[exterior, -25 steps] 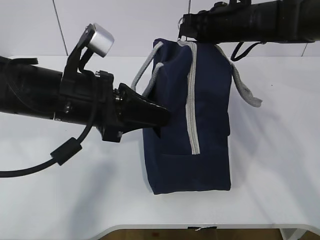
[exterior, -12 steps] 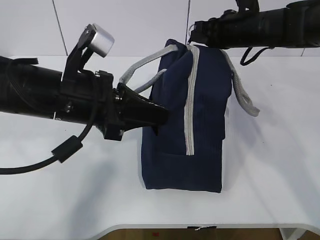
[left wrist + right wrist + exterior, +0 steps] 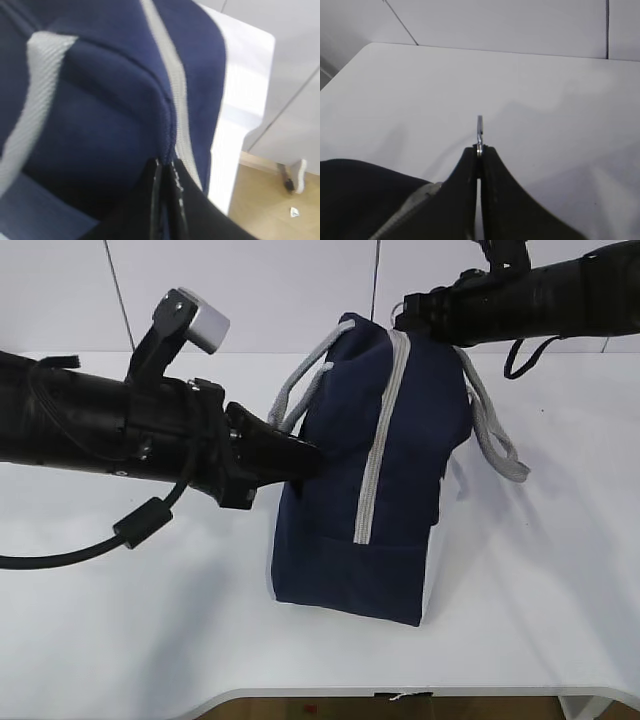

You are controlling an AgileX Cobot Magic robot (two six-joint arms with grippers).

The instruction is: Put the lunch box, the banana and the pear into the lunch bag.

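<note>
- Lunch bag: navy fabric, stands on white table near centre, tilted; base lower on its right side, top leaning toward right of ext. view.
- Grey zipper: runs from bag top down the front face; appears fully zipped.
- Grey handles: one loop hangs off bag's right side, the other loops at upper left, just beside L arm.
- Left gripper: enters horizontally from left, tips against bag's left side at mid height. In left wrist view, left gripper has fingers pressed together, pinching bag fabric right beside the zipper tape.
- Right gripper: reaches in from upper right, tip at bag's top edge by the zipper's upper end. In right wrist view, right gripper has fingers clamped tight on a thin metal ring pull, which sticks up past the tips.
- Lunch box, banana, pear: none seen in any view; bag contents cannot be told w/ zipper closed.
- Bkgd: white wall panels behind table.
</note>
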